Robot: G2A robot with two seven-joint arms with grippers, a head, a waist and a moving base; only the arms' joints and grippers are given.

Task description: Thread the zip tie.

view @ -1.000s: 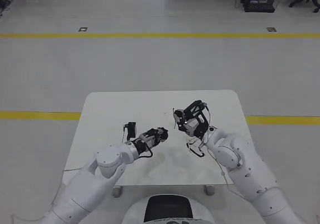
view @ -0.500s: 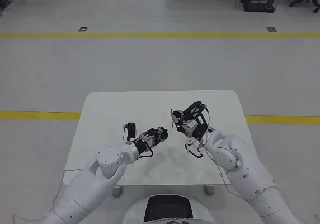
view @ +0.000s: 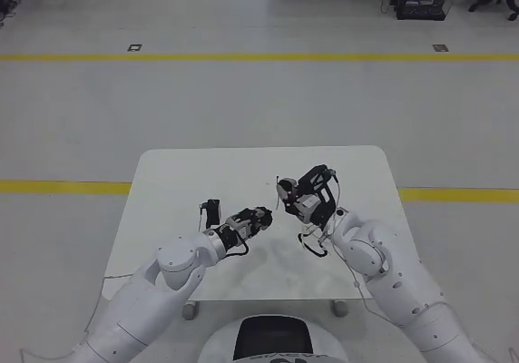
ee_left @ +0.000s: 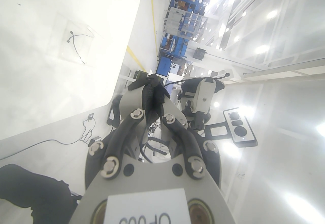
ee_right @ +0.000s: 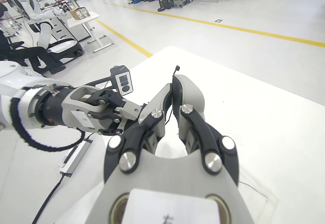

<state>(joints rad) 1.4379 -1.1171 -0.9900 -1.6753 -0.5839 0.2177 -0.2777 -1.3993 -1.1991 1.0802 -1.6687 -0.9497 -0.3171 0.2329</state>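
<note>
the right fingers (ee_right: 188,90) are pressed together on the zip tie (ee_right: 175,71), and its long axis runs across them. the head pokes out just to one side of the tips, and the strap passes between the pads and bends toward the left fingers (ee_left: 132,100). those are pressed together too, on a dark strand i take for the tail, just beside the right tips. the tail has to curl round to the head, and the right is the one moving, toward the still left. both hang over the worktop (ee_right: 254,108), well inside its edges, with open room around.
</note>
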